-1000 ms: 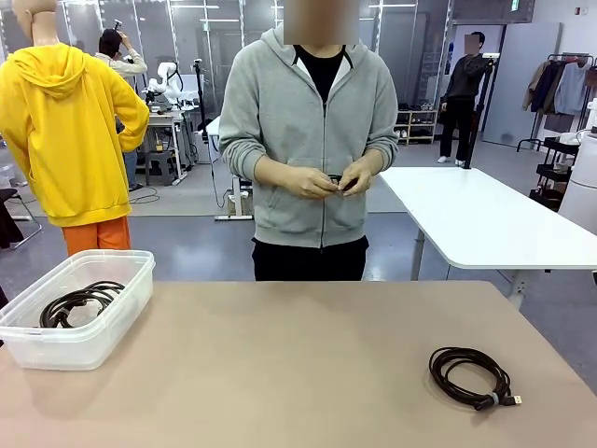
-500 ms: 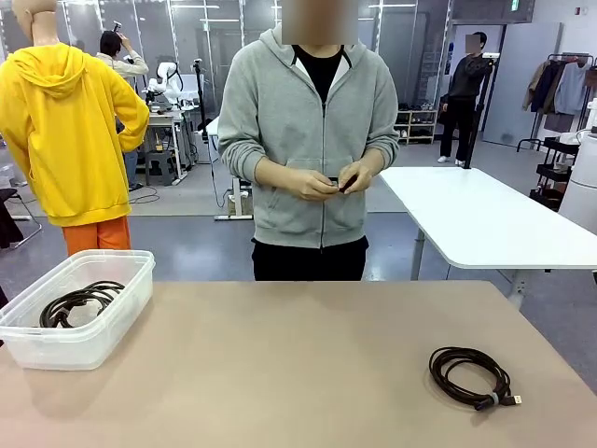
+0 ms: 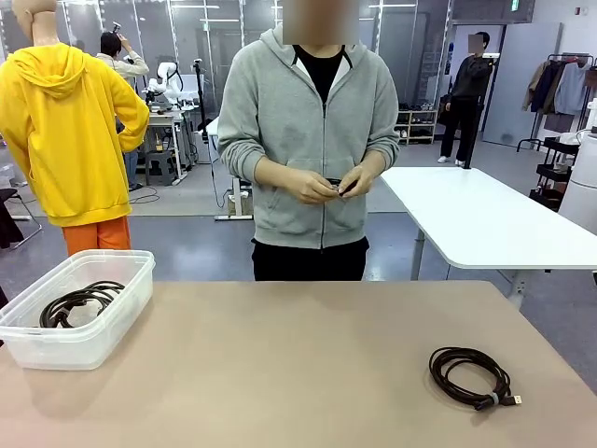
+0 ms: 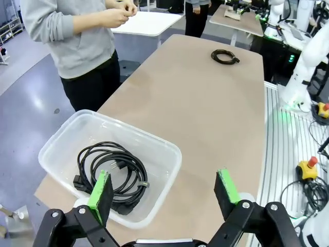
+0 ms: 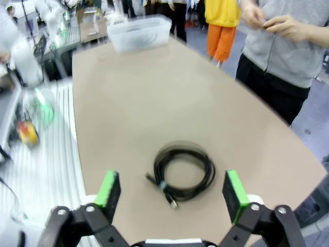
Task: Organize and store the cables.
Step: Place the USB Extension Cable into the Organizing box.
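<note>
Cable coil (image 3: 470, 376) lies near the desk's right edge, robot's side. Likely light, floppy, slippery; best pinched across the strands at the tie. Left end effector (image 4: 163, 177) and right end effector (image 5: 172, 180) spread, empty.

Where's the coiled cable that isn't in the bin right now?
Front view: the loose cable lies flat on the table near its right front corner, across from the clear bin at the left, just ahead of the open right gripper.
</note>
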Controlling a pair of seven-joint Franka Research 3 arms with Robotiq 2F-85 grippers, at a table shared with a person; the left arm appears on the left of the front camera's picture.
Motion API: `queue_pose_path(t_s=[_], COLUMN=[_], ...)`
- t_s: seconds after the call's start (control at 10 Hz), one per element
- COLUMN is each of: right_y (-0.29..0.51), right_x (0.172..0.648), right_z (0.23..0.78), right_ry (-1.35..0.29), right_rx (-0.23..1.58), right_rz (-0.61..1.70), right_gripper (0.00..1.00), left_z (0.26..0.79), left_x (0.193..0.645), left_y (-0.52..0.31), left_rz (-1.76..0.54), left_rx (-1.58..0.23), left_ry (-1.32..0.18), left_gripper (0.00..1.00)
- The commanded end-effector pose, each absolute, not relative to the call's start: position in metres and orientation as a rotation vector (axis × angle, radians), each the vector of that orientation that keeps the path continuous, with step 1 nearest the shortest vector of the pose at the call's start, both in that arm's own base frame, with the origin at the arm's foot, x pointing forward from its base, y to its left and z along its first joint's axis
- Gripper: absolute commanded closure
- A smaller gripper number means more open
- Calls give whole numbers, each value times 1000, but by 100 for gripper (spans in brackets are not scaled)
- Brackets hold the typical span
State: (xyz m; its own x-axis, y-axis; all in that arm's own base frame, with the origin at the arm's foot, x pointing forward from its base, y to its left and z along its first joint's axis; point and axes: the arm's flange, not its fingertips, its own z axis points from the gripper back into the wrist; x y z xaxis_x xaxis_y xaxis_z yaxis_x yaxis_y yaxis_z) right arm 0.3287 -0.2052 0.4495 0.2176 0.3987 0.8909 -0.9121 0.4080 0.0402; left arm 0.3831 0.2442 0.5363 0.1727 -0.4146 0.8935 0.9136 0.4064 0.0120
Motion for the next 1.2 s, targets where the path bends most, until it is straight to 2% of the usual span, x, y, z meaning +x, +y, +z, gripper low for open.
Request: queue_pose_path(t_s=[0.0, 0.2, 0.4, 0.5, 0.7, 1.1], right_y=[-147, -96, -53, -37, -21, -12], right_x=[315, 333, 350, 362, 378, 381], right_z=[474, 472, 452, 435, 397, 330], right_ry=[-720, -496, -271, -206, -118, -126], right_rx=[423, 205, 83, 76, 106, 127], right_rz=[1235, 1361, 1493, 1521, 1544, 1590], right_gripper=[0, 0, 0, 0, 0, 0], left_z=[539, 539, 539, 539, 539, 539], left_x=[383, 383, 383, 383, 383, 383], left_y=[243, 243, 243, 243, 243, 243], left_rz=[-1016, -1016, -1016, -1016, -1016, -1016], left_rx=[-643, -643, -643, -643, -643, -643], left_ry=[-987, -987, -987, -987, -987, -987], left_gripper=[0, 0, 0, 0, 0, 0])
